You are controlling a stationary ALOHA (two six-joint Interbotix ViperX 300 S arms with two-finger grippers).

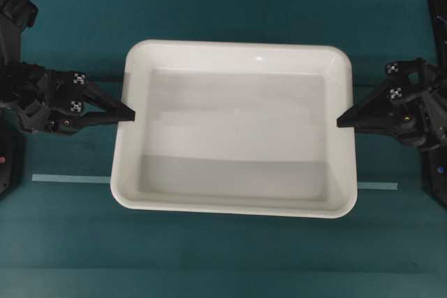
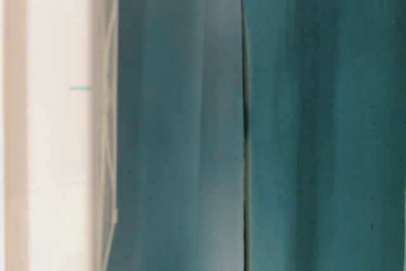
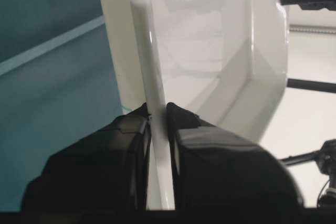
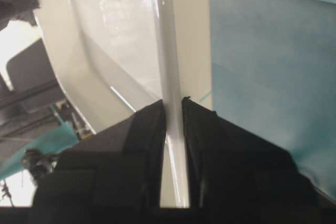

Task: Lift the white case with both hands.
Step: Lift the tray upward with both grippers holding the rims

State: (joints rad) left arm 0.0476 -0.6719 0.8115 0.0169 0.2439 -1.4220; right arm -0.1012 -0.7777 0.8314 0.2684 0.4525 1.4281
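Note:
The white case (image 1: pixel 234 127) is held over the middle of the teal table in the overhead view, a wide shallow tray with nothing in it. My left gripper (image 1: pixel 130 114) is shut on the middle of its left rim. In the left wrist view the two black fingers (image 3: pixel 131 129) pinch the thin white rim (image 3: pixel 152 66) from both sides, with the left gripper (image 3: pixel 158 112) tight on it. My right gripper (image 1: pixel 341 122) is shut on the right rim in the same way, and the right wrist view shows this gripper (image 4: pixel 174 104) clamping the rim (image 4: pixel 165 40). The case is off the table.
A thin pale tape strip (image 1: pixel 70 179) runs across the table and passes under the case, coming out again on the right. The black arm bodies (image 1: pixel 21 95) stand at both side edges. The table-level view is blurred: teal surface (image 2: pixel 304 125) and a white band on the left.

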